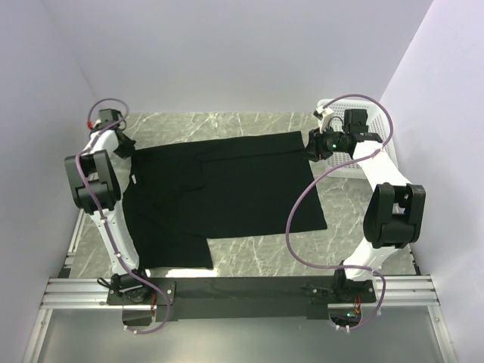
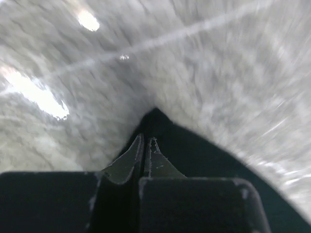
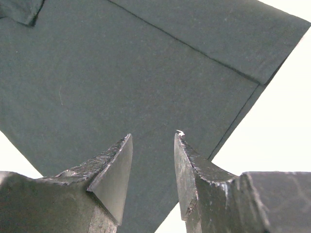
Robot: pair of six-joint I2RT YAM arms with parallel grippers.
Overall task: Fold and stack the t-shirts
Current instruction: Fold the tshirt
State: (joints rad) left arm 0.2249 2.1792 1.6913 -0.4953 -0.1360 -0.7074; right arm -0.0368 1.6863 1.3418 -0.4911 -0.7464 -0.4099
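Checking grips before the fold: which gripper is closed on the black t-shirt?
The left gripper, pinched shut on a corner of the t-shirt. The right gripper hangs over the cloth with jaws apart, holding nothing.

My overhead feed is bright and evenly lit, sharp throughout, with only faint, soft shadows. On the left wrist feed the marble counter (image 2: 218,73) smears into curved streaks, with white glare patches at upper left. On the right wrist feed the counter burns out to blank white, and the black t-shirt (image 3: 121,73) looks washed-out grey-green.
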